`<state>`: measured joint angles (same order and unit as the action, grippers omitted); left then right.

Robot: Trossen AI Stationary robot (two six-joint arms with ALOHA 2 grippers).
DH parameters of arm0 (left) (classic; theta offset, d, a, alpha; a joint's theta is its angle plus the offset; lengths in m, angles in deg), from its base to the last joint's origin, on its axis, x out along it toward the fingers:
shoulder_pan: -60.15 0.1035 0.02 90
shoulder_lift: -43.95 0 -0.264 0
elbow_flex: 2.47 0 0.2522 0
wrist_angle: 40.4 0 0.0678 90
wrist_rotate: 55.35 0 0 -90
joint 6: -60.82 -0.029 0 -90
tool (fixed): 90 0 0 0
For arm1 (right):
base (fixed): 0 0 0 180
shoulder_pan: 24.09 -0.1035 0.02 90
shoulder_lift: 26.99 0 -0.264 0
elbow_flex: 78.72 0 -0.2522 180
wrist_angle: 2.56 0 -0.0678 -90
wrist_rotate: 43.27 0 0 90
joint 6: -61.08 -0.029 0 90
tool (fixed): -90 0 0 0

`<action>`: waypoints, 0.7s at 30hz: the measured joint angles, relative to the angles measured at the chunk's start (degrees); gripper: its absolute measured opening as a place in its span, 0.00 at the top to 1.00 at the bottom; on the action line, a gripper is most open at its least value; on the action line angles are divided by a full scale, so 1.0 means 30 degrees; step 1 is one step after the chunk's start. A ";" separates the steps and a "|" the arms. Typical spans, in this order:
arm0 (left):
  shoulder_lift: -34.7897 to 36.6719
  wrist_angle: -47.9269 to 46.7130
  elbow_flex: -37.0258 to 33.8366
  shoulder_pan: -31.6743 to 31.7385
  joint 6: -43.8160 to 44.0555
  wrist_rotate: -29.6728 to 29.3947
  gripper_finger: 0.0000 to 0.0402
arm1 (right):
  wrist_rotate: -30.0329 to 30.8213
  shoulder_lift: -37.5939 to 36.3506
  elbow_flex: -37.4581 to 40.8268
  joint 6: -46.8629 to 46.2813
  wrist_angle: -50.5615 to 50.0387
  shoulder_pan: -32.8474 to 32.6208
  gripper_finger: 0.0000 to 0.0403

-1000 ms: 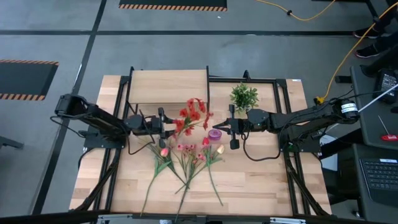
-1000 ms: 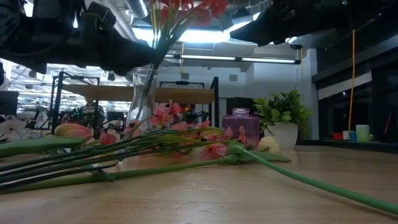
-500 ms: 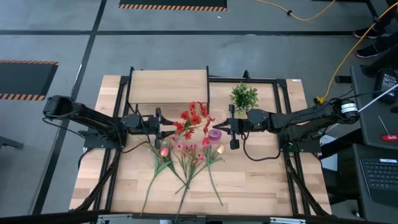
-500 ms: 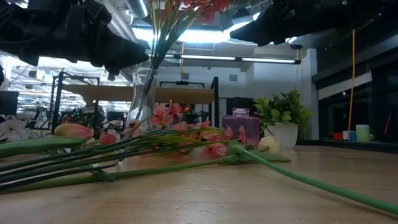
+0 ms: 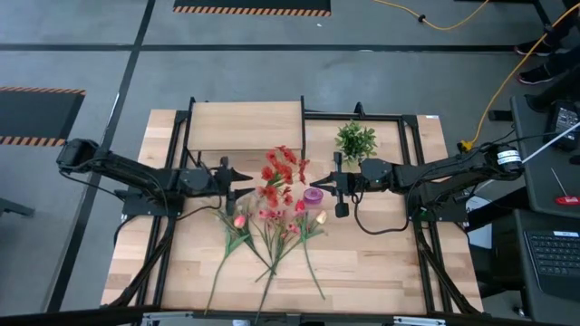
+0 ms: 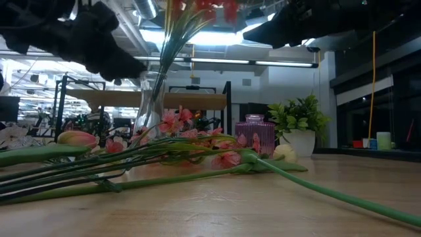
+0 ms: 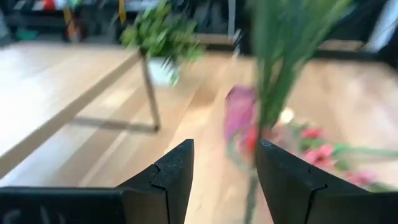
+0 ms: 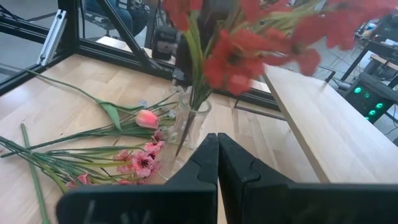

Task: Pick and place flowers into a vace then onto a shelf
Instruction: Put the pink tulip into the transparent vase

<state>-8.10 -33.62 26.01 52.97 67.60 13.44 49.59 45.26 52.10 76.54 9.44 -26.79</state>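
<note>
A clear glass vase [image 8: 193,121] stands on the table near its middle with a red-blossomed flower bunch [image 5: 283,172] standing in it, stems down. My left gripper [image 5: 239,183] hovers open just left of the vase at the height of its mouth, pointing at the green stems [image 7: 280,68] with nothing between its fingers. My right gripper [image 5: 324,186] is shut and hangs over the table right of the vase, beside a small purple vase [image 5: 313,195]. More flowers [image 5: 272,231], pink and cream, lie flat on the table nearer the front. The shelf [image 5: 245,127] stands at the back, just left of the middle.
A potted green plant [image 5: 355,141] stands at the far right of the table, behind my right arm. The flowers' long stems [image 6: 316,187] reach toward the front edge. Bare tabletop [image 5: 390,258] lies at the front right and front left.
My left gripper has drawn back from the red flowers' stems toward the table's left edge, sinking a little and tipping up toward level. The red bunch has stayed in the glass vase and swung slightly more upright.
</note>
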 joint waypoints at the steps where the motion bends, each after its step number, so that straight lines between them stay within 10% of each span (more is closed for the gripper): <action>1: 0.0000 -0.1060 0.0420 -0.0060 0.0125 -0.0345 0.60 | 0.0000 -0.0007 0.0000 -0.0007 -0.0014 0.0000 0.99; 21: 0.0015 -0.7459 0.3265 -0.0240 0.0845 -0.2193 0.61 | 0.0015 -0.0007 0.0000 0.0000 -0.0077 0.0080 0.99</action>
<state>-8.06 -55.99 35.80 52.25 70.14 6.86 49.63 45.24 52.10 76.54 9.21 -26.55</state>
